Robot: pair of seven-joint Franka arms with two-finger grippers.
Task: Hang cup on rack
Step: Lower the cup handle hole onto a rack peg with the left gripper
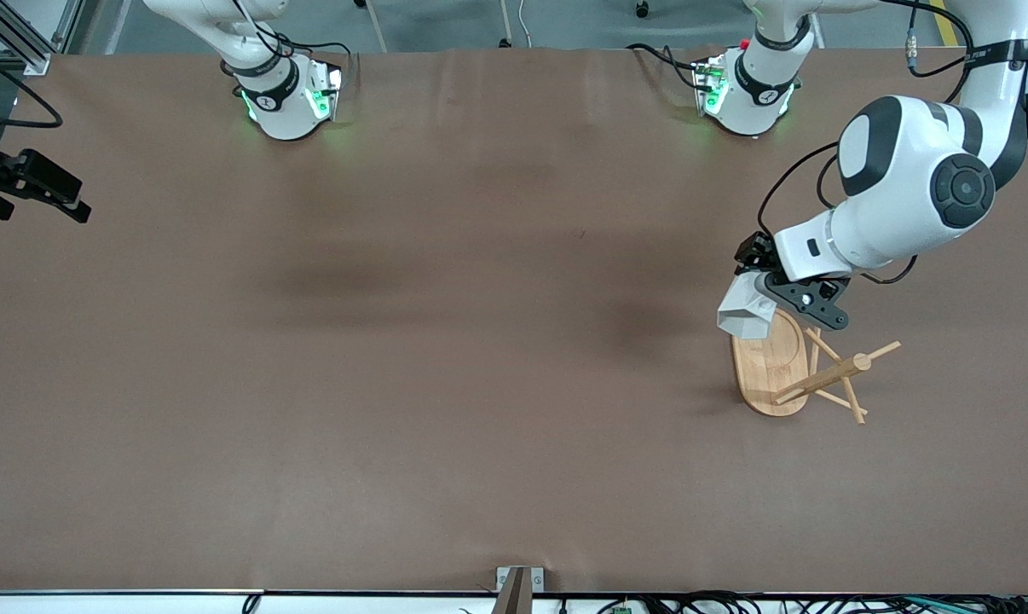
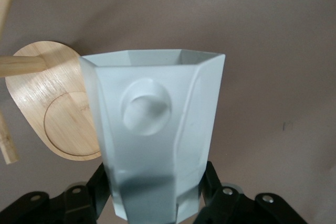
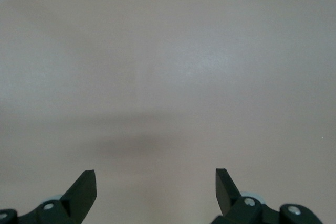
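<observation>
Carrying the cup [image 1: 746, 312] clamped in the left gripper [image 1: 757, 298] over the rack [image 1: 770, 367] base, handle hole still to be threaded onto a peg [image 1: 879, 351]; right gripper [image 3: 155, 187] waits, spread wide.

Right end effector [image 3: 155, 184] hangs over bare brown table [image 3: 168, 66] — fingers [image 3: 84, 187] spread wide, nothing between.

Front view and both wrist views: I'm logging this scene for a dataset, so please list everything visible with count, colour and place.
cup: one, white, held in the air over the rack's base.
rack: one, light bamboo, standing toward the left arm's end of the table.
table: one, brown, under everything.
left gripper: one, black, shut on the cup over the rack.
right gripper: one, black, open, waiting above bare table at the right arm's end.
</observation>
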